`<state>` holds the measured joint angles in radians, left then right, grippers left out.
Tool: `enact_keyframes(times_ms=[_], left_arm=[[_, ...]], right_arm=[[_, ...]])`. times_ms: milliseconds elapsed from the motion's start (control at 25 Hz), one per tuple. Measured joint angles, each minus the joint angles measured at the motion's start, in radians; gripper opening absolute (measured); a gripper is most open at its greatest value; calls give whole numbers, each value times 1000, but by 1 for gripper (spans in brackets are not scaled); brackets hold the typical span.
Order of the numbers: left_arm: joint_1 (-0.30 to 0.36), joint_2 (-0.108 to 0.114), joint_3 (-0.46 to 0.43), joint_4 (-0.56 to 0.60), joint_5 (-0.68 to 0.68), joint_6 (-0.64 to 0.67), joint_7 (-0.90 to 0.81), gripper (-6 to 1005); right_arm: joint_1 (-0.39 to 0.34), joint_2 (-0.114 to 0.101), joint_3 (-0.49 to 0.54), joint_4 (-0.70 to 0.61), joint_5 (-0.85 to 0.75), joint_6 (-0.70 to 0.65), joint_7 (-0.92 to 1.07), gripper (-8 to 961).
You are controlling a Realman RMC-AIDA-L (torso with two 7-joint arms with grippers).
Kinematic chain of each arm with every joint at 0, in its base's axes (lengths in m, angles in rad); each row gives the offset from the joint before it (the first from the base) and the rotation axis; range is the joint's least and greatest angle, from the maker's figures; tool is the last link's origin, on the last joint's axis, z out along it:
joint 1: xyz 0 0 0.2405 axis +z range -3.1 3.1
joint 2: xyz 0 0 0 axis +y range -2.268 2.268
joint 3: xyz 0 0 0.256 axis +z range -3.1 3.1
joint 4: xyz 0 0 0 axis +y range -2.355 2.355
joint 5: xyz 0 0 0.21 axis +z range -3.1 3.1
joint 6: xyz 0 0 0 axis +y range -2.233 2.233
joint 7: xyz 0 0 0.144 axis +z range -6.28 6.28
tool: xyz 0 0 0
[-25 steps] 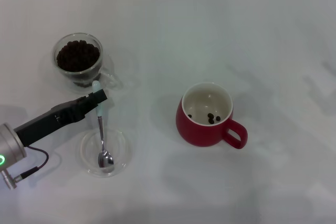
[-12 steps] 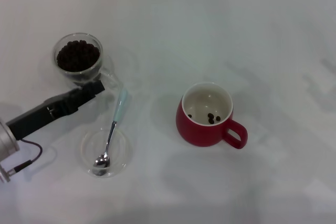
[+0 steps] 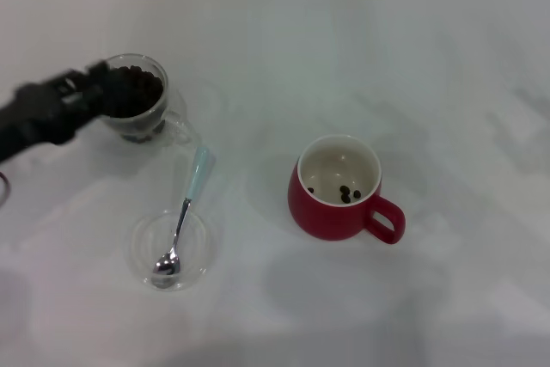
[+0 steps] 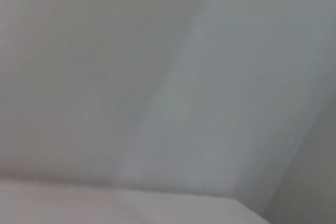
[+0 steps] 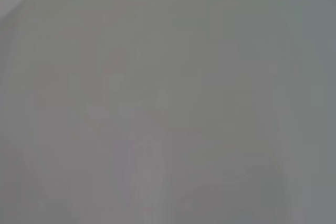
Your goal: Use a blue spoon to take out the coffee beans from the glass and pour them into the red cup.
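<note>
The blue spoon [image 3: 183, 214] lies free, its metal bowl in a flat clear saucer [image 3: 199, 251] and its pale blue handle pointing up and right over the rim. The glass [image 3: 153, 118] holds many dark coffee beans [image 3: 137, 90] at the back left. The red cup [image 3: 337, 188] stands right of centre with a few beans [image 3: 345, 193] inside, handle to the right. My left gripper [image 3: 96, 83] is blurred, raised over the left edge of the glass, well away from the spoon. The right gripper is out of view.
The white table [image 3: 344, 40] surrounds everything. Both wrist views show only blank pale surface.
My left gripper let go of the spoon, which tipped so its handle leans right. The arm then swung up and back to the left, now over the glass's left side.
</note>
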<state>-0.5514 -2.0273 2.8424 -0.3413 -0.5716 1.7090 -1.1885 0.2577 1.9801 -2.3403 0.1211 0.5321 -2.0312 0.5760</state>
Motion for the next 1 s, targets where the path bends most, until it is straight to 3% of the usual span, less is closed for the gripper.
enact_keyframes(times_ms=[200, 520, 760, 1000], left_arm=[[37, -22, -4, -121, -159, -23, 152, 400], [175, -46, -7, -115, -460, -71, 326, 399], [215, -44, -9, -94, -523, -127, 353, 397], [215, -43, -5, -94, -529, -149, 356, 397]], right_arm=[[16, 7, -3, -4, 0, -28, -6, 642], [30, 15, -1, -5, 0, -61, -11, 642], [43, 20, 0, -18, 0, -57, -38, 642], [38, 20, 1, -53, 40, -68, -56, 641]])
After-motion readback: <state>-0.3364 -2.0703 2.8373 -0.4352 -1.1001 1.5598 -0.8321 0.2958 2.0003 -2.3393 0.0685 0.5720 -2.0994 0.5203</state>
